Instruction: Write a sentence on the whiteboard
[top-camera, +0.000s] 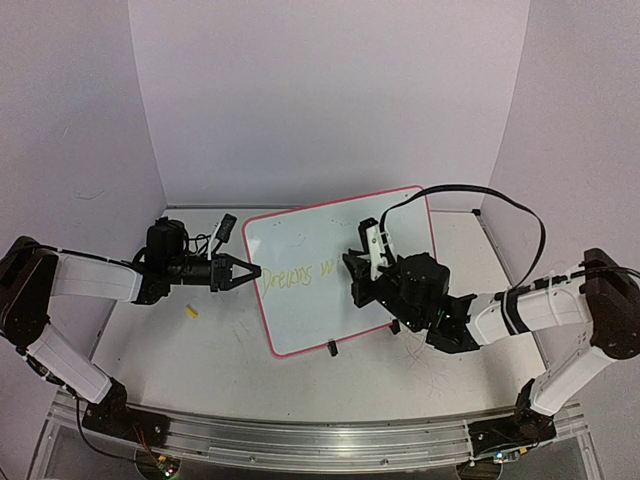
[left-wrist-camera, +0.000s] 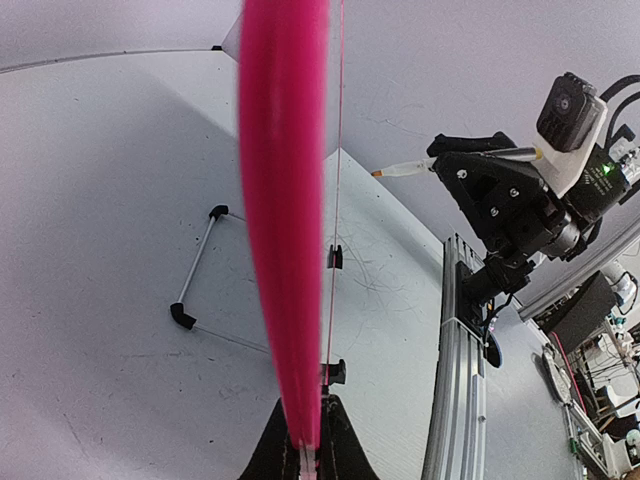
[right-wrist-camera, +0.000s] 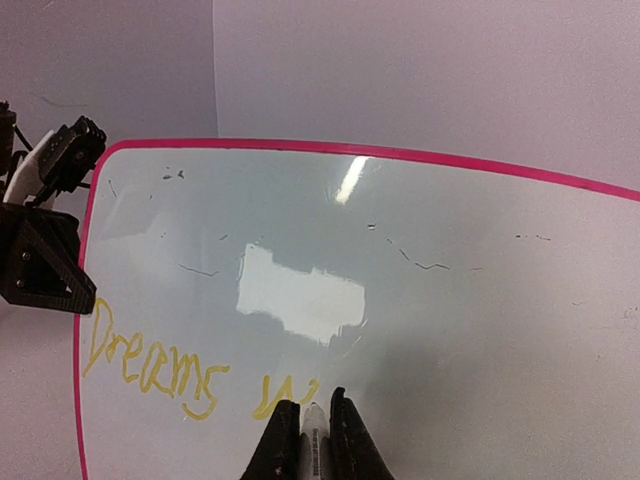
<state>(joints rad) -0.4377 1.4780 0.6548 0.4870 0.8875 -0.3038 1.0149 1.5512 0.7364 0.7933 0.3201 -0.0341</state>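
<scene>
The whiteboard (top-camera: 340, 250), glossy white with a pink rim, stands tilted at the table's middle. Yellow writing on it reads "Dreams w" (top-camera: 296, 277); it also shows in the right wrist view (right-wrist-camera: 150, 365). My left gripper (top-camera: 250, 271) is shut on the board's left rim; in the left wrist view the pink rim (left-wrist-camera: 285, 250) runs up from between the jaws (left-wrist-camera: 310, 452). My right gripper (top-camera: 353, 272) is shut on a white marker (right-wrist-camera: 316, 440), its tip a little off the board near the "w". That gripper (right-wrist-camera: 313, 408) points at the board face.
A small yellow cap (top-camera: 192, 312) lies on the table left of the board. A small black camera sits on the left gripper. The board's black stand leg (top-camera: 331, 347) sticks out at its near edge. Walls enclose three sides.
</scene>
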